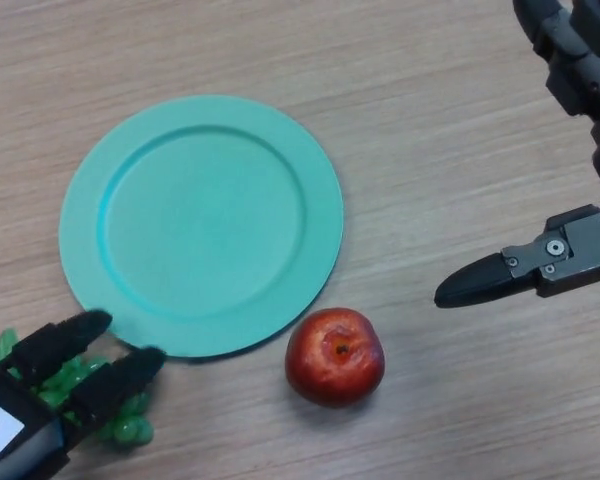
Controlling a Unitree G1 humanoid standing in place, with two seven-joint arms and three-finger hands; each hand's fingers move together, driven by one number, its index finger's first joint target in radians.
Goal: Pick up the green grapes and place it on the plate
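- While your left hand [60,385] lies over the green grapes [130,428] at the near left corner of the wooden table [430,130], its fingers are stretched out straight above the bunch, not yet closed around it; the bunch is not yet lifted.
- Grapes sit just beside the near rim of the teal plate [200,225], which carries nothing.
- Handling judgement: the bunch looks light, lumpy and glossy, so it may slip or roll; you should cage the whole cluster from above, not pinch 1 berry.
- Red apple [335,356] rests close to the plate's near edge; keep clear of it.
- Your right hand [525,268] hangs idle at far right, fingers straight, holding nothing.
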